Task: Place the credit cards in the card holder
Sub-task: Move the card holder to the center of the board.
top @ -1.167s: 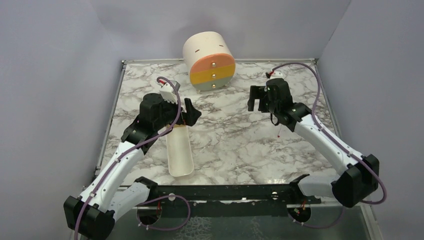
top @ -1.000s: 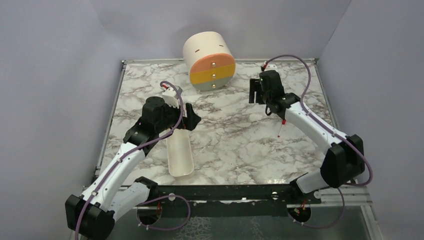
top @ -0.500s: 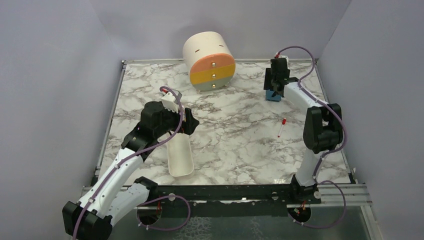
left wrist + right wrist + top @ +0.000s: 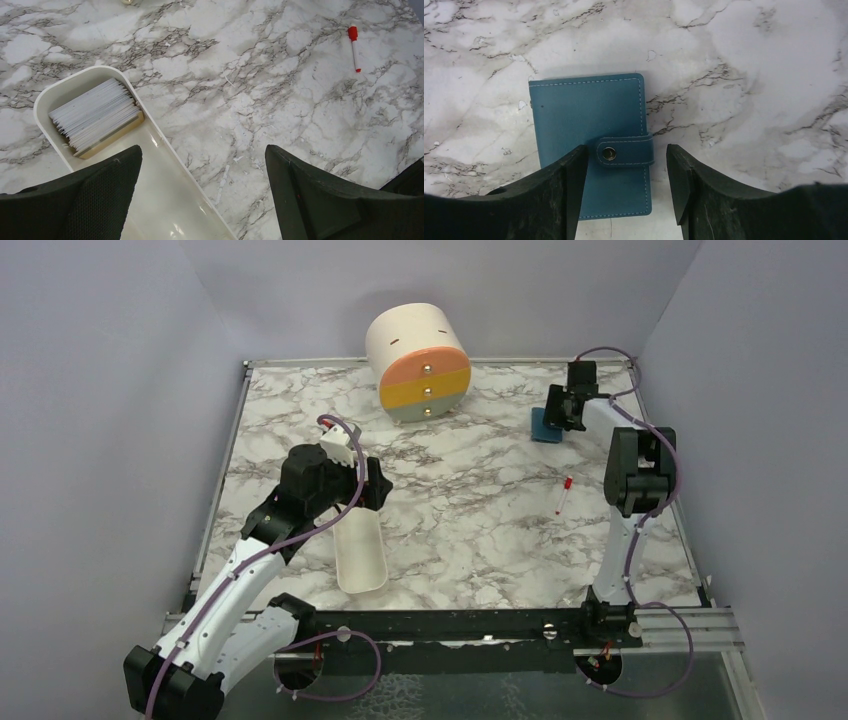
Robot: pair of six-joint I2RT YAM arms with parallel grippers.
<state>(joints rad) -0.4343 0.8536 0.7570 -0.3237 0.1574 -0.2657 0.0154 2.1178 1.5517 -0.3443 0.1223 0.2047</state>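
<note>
Nothing is loaded yet: the credit cards (image 4: 95,117) sit stacked in the white tray (image 4: 150,190) at upper left beneath my wide-spread left pincer (image 4: 202,150), while my right pincer (image 4: 626,150), part-spread and gripping nothing, straddles the strap of the snapped-shut card holder (image 4: 589,120) on the table at mid-frame.

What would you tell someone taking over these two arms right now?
Left gripper: open, empty, above the long white plastic tray.
Right gripper: open, jaws astride the snap tab of the small flat blue card holder, far right on the marble table.
Cards: stack of thin pale and gold credit cards at one end of the tray.
Done: nothing; holder snapped shut.
To do: unsnap holder, move cards in.
</note>
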